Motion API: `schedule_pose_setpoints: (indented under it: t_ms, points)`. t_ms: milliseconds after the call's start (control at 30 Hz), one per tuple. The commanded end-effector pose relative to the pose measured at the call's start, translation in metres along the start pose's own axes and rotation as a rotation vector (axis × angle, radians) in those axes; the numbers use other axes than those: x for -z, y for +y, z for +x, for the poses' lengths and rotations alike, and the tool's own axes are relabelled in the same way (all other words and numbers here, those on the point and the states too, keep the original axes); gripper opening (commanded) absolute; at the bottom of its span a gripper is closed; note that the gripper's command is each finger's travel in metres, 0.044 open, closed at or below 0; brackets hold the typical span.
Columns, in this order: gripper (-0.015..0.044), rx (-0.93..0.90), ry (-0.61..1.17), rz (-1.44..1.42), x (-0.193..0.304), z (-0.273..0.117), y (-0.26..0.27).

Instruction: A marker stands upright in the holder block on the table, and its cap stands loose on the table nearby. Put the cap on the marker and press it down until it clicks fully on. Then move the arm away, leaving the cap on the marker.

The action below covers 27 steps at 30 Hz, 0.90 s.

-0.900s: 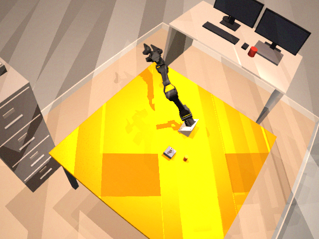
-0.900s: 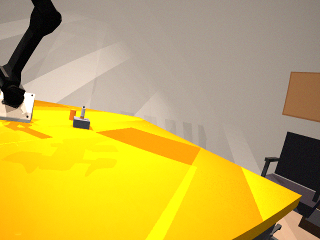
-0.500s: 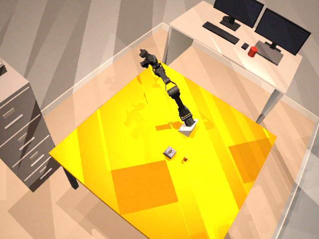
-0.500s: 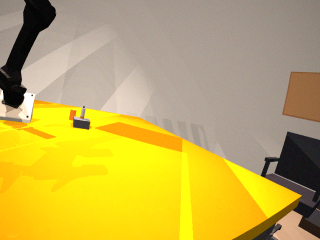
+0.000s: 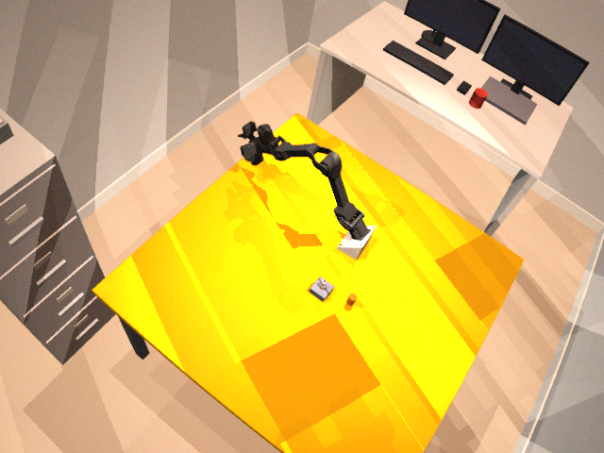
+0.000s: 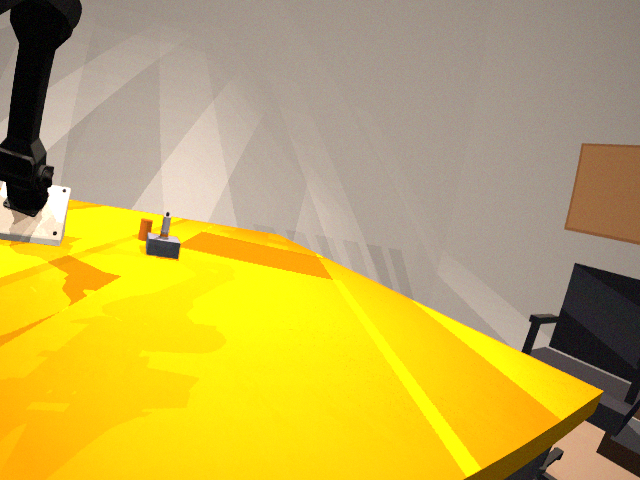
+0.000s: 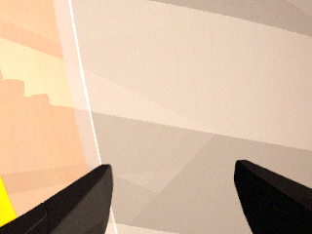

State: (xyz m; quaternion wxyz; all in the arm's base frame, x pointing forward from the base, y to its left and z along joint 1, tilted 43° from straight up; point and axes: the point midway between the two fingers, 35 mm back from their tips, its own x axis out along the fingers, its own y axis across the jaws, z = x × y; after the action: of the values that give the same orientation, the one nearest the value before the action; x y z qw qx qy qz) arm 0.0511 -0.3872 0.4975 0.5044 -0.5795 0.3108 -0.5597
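Holding nothing in the partly open gripper (image 5: 243, 141) (image 7: 174, 164), and pointing it toward the wall (image 7: 195, 78) past the table's edge. Bending the black arm (image 5: 329, 164) (image 6: 31, 93) above the yellow table (image 5: 219, 293) (image 6: 310, 335) (image 7: 5, 207), and rising from the white base plate (image 5: 348, 249) (image 6: 59, 227). Showing, well apart from the gripper, the uncapped marker (image 5: 322, 282) (image 6: 165, 225) standing upright in the grey block (image 5: 316, 294) (image 6: 162, 248). Showing the orange cap (image 5: 352, 298) (image 6: 145, 229) standing loose on the table near the block, not touching it
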Motion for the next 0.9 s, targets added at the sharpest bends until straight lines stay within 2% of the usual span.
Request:
schedule_pose_setpoints:
  t_ms: [0,200,400,667,867]
  points:
    - [0.0249,-0.130,-0.095,0.176,-0.052,0.008,0.041]
    - [0.0249,-0.342,-0.215,0.387,-0.134,-0.001,0.096]
    - [0.0249,-0.577,-0.308,0.551,-0.218,-0.035,0.145]
    - [0.0249,-0.922,-0.347,0.684,-0.312,-0.112,0.202]
    - [0.0249,-1.194,-0.273,0.702,-0.360,-0.192,0.244]
